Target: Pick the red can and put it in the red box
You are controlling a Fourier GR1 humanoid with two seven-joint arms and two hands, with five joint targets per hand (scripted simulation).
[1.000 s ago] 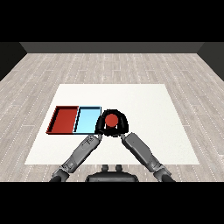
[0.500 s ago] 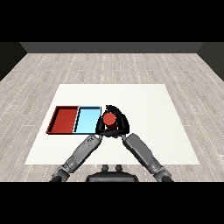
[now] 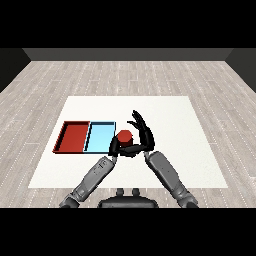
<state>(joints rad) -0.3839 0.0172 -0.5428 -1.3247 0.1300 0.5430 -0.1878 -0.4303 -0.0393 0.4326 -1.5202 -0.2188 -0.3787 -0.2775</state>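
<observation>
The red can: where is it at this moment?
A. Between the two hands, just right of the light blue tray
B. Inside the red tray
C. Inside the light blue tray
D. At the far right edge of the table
A: the red can sits between the left hand and right hand, beside the light blue tray, not in the red tray.

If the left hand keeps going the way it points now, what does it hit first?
The left hand points rightward at the red can and already seems to touch it. Beyond the can sits the right hand. Depth is hard to judge.
</observation>
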